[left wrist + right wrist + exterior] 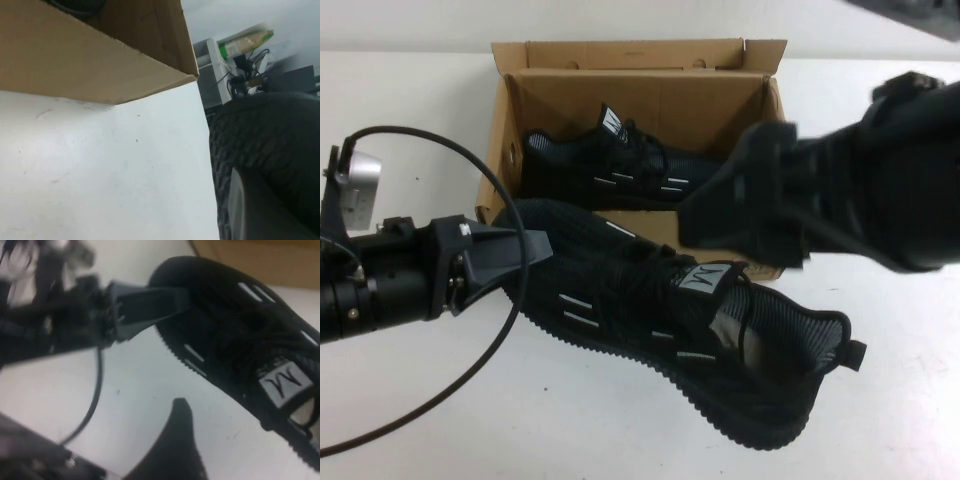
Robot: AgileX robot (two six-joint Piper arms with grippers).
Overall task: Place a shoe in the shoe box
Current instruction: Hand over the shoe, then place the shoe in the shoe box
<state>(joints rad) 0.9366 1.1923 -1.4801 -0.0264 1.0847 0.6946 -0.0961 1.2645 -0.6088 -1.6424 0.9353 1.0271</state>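
A brown cardboard shoe box (640, 120) stands open at the far side of the white worktop (440, 420), its flap lid folded back and one black sneaker (620, 165) already lying inside it along the near wall. Just in front of the box, outside it, held up by the left tool, is the shoe (680, 320), a black lace-up sneaker with short white dashes on its side and a toothed black sole; its toe points toward the robot's left and touches or nearly touches the box's near-left corner, while its heel opening faces right. It does not rest flat on the worktop; its toe is raised. The left tool (525, 250) reaches in from the left and pinches the shoe's toe, its dark fingers pressed against the knit upper; the right wrist view shows a finger (150, 302) lying over the toe, and the left wrist view shows the shoe's textured surface (270, 145) right beside the camera, with the box's corner (192, 75) just past it. The right tool (735, 210) hovers above the near wall of the box and the shoe's middle, its fingers spread wide and holding nothing; one fingertip (180, 425) shows above the bare worktop beside the shoe.
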